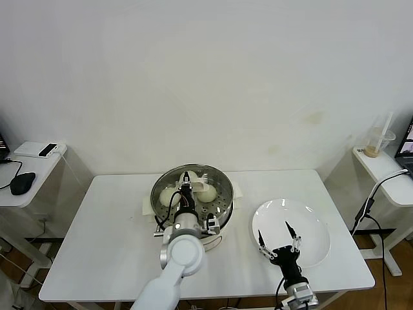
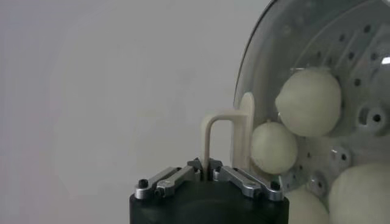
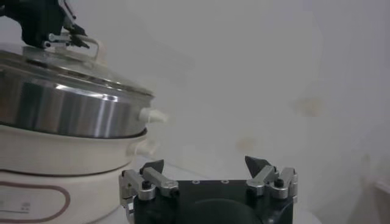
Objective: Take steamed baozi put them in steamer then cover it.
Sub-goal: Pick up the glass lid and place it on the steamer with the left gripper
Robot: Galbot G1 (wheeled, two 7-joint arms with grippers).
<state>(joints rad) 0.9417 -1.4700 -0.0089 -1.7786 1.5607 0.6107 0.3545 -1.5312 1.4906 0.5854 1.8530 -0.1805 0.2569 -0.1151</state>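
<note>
The steel steamer (image 1: 222,204) stands on its white base at the table's middle, with cream-white baozi (image 1: 169,194) on its perforated tray. The clear glass cover (image 1: 216,181) lies over it. My left gripper (image 1: 186,189) is above the steamer's centre, shut on the cover's cream handle (image 2: 224,137). Through the glass the left wrist view shows the baozi (image 2: 309,101). My right gripper (image 1: 278,239) is open and empty above the white plate (image 1: 313,236). In the right wrist view the steamer (image 3: 67,106) sits to one side with the cover (image 3: 73,67) on its rim.
The white plate lies at the table's right. White side tables stand left (image 1: 19,194) and right (image 1: 387,174), the right one holding a plastic cup (image 1: 376,142). A black cable (image 1: 368,206) hangs by the right table.
</note>
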